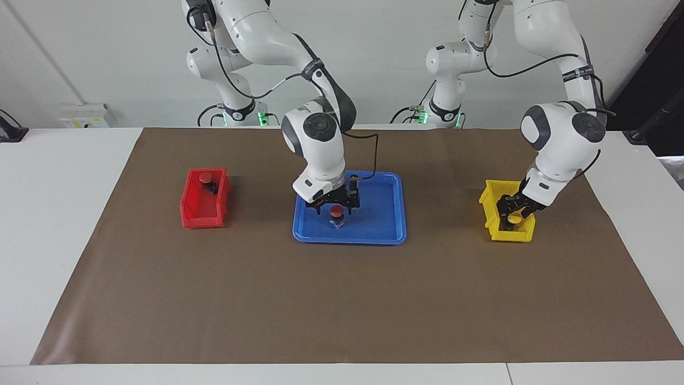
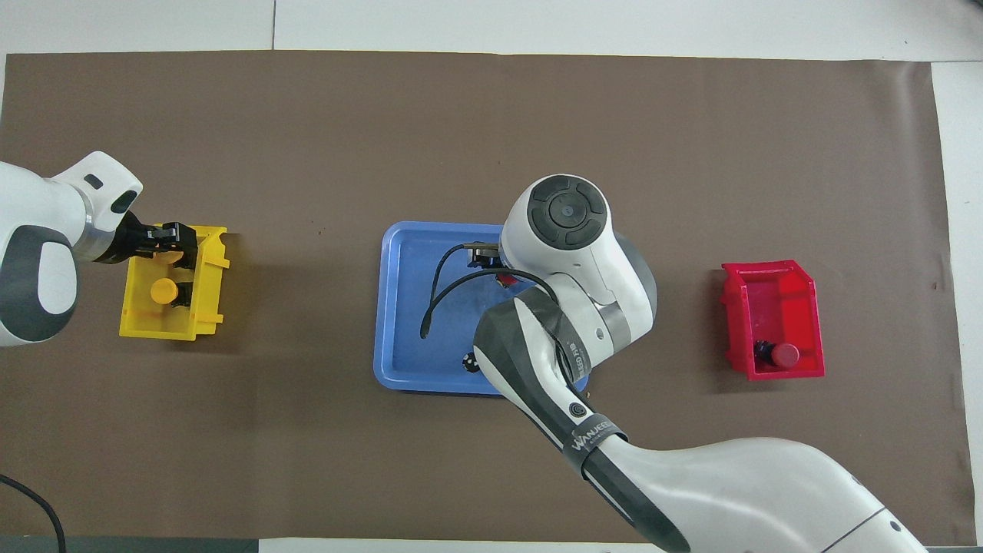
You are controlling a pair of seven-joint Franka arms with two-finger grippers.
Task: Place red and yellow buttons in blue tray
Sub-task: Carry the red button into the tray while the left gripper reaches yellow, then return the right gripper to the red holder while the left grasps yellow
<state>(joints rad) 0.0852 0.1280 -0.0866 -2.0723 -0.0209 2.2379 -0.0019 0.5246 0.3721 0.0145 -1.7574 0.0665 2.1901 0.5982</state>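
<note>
The blue tray lies mid-table and also shows in the overhead view. My right gripper is low over it, right at a red button that stands upright in the tray; from overhead only a sliver of that button shows under the arm. A second red button lies in the red bin, and it also shows from overhead. My left gripper reaches into the yellow bin, its tip by a yellow button. From overhead one yellow button lies in the bin beside that gripper. The other yellow button is hidden.
The red bin stands toward the right arm's end, the yellow bin toward the left arm's end, both on a brown mat. A small dark item sits in the tray by its rim nearest the robots.
</note>
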